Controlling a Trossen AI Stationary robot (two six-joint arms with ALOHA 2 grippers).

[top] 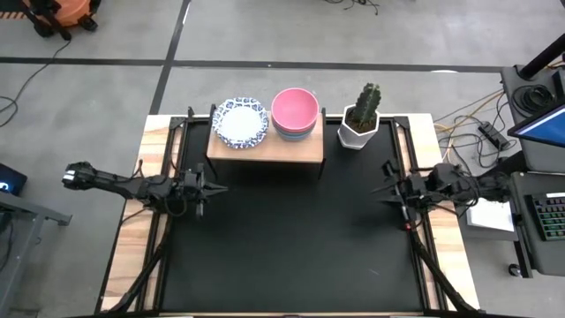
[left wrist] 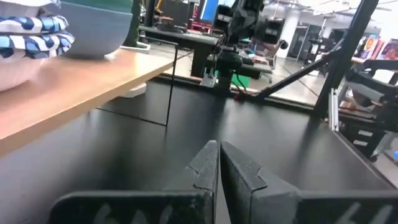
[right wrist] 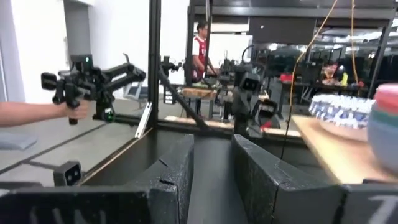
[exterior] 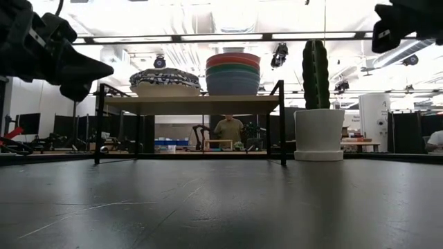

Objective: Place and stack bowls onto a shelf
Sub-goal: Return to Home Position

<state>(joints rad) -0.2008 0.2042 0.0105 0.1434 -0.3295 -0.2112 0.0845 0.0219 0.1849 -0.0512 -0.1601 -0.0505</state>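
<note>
Your left gripper is pinched shut, your right gripper a bit spread, both over the table, bowls stacked on the shelf.

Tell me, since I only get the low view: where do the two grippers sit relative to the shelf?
Observer: From above, the left gripper and right gripper hang at opposite sides of the table, both in front of the shelf and apart from it.
Operator: Is the left one open or shut?
Observer: Shut; its wrist view shows the two fingers pressed together with nothing between them.
Operator: And the right?
Observer: Open; its wrist view shows a clear gap between the fingers, nothing held.
</note>
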